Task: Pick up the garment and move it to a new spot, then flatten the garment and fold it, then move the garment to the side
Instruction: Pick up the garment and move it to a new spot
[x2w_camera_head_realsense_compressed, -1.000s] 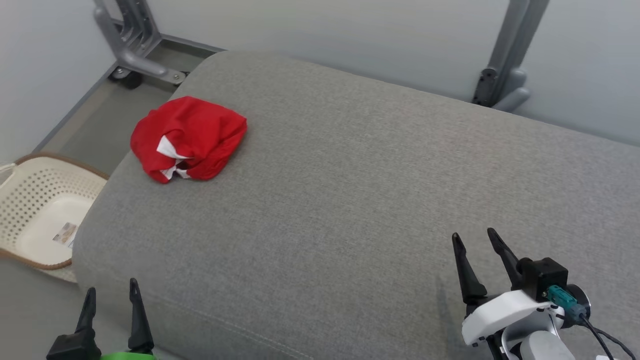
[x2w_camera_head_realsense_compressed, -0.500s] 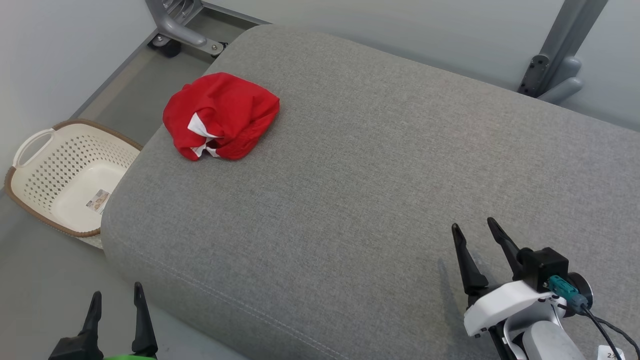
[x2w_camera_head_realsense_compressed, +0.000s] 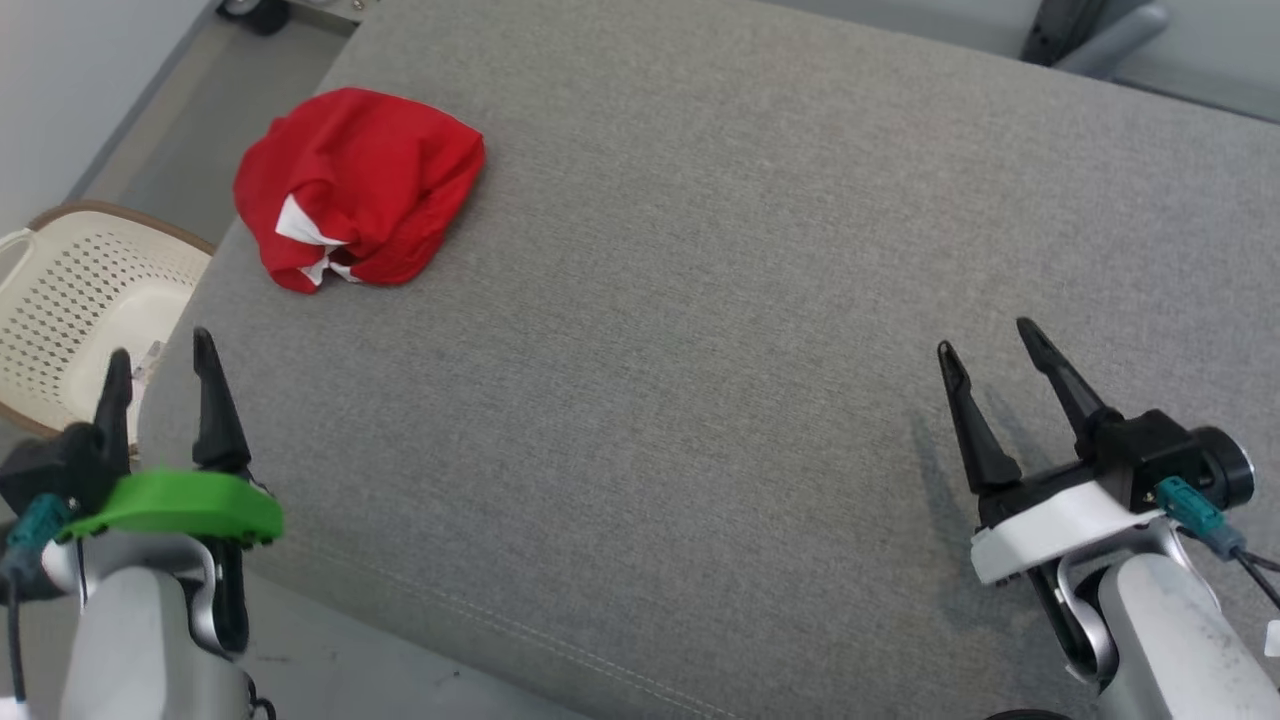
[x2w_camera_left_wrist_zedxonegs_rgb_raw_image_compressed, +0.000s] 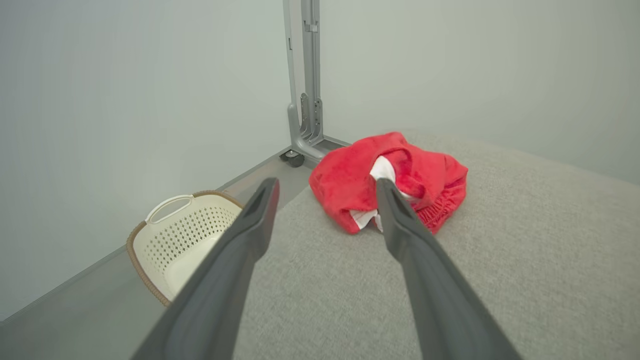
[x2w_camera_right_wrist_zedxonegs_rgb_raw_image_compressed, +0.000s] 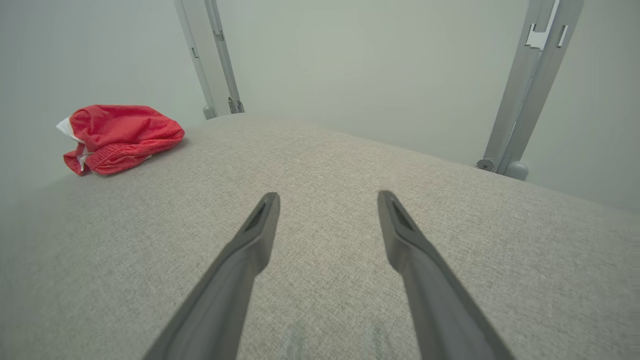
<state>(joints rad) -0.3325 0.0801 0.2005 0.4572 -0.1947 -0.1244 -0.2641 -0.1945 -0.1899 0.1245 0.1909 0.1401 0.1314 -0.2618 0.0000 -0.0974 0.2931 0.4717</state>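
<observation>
1. One red garment (x2w_camera_head_realsense_compressed: 355, 190) is counted, at the upper left of the head view.
2. One grey cushioned surface (x2w_camera_head_realsense_compressed: 700, 300) is seen, spread across the middle of the frame.
3. One cream perforated basket (x2w_camera_head_realsense_compressed: 60, 290) is counted, at the left edge.
4. Two grippers are counted: the left gripper (x2w_camera_head_realsense_compressed: 160, 355) at the lower left and the right gripper (x2w_camera_head_realsense_compressed: 985, 335) at the lower right.
5. Four dark fingers (x2w_camera_head_realsense_compressed: 215, 410) are counted, two on each gripper.
6. Two teal connectors (x2w_camera_head_realsense_compressed: 1185, 500) are counted, one behind each gripper.
7. Two grey metal posts (x2w_camera_right_wrist_zedxonegs_rgb_raw_image_compressed: 210, 55) are seen in the right wrist view, at the upper left and upper right.
8. One caster wheel (x2w_camera_left_wrist_zedxonegs_rgb_raw_image_compressed: 292, 159) is seen in the left wrist view, just above the centre.
</observation>
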